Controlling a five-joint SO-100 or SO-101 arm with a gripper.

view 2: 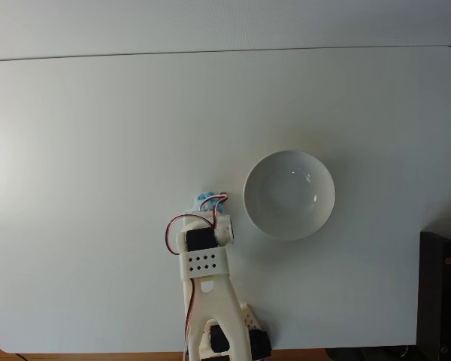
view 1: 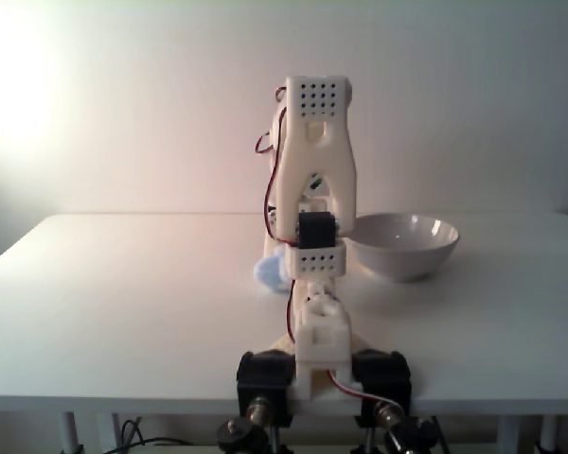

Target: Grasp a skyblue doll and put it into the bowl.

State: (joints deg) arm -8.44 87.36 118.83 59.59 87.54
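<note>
Clamps (view 1: pixel 265 376) at the near table edge hold the arm's base, with the white arm (view 1: pixel 314 180) rising up right in front of the lens in the low fixed view, red wires (view 1: pixel 268 180) looping down its left side. Behind it sits the white table (view 1: pixel 123 284), pretty bare otherwise.

The skyblue doll (view 1: pixel 269 270) is just a fuzzy light-blue bit peeking out on the left of the arm in that view, low down near the table surface. From the top-down fixed view the doll (view 2: pixel 203 199) shows as a small blue patch right at the front end of the arm (view 2: pixel 204 263), mostly covered by it. The tool sits down over that spot, but its fingers are hidden under the arm's own body in both fixed views, so whether it's open or clamped on the doll can't be told.

The bowl (view 2: pixel 316 222) sits just to the right of the doll in the top-down view, close but not touching, and its inside is glossy white. In the low view the bowl (view 1: pixel 402 253) stands to the right of the arm.
</note>
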